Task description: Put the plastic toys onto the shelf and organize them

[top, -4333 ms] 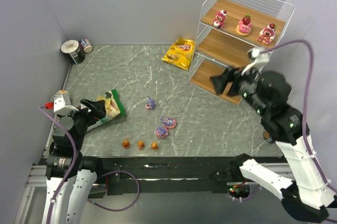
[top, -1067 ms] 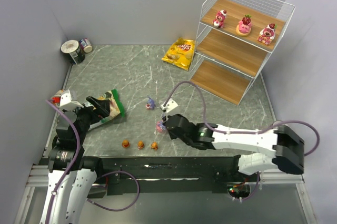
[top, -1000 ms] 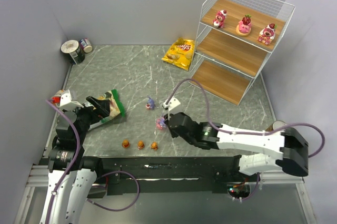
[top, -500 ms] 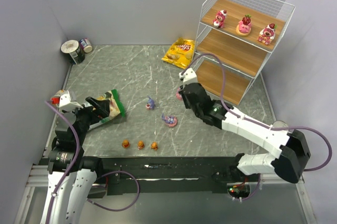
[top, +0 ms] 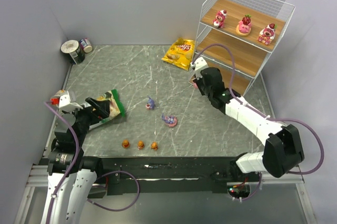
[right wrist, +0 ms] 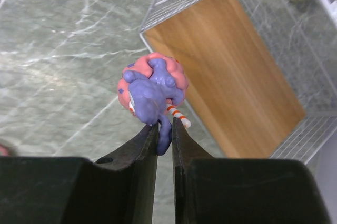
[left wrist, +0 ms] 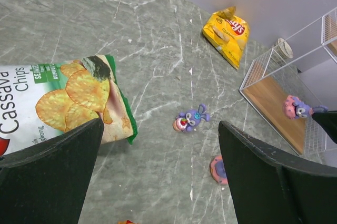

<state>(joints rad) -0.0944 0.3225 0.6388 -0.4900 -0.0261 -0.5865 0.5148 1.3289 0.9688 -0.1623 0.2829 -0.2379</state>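
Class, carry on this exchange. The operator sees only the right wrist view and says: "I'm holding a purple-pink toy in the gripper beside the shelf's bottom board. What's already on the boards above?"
Observer: Three strawberry toys stand in a row on the top board of the shelf.
Operator: Which toys aren't shelved yet?
Observer: Two purple-pink toys and a row of three orange ones.
Operator: And the left gripper?
Observer: The left gripper is open and empty, at the green chip bag.

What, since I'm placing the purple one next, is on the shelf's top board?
Three pink-and-red toys in a row on the top board; nothing else shows. The wood around them is bare.
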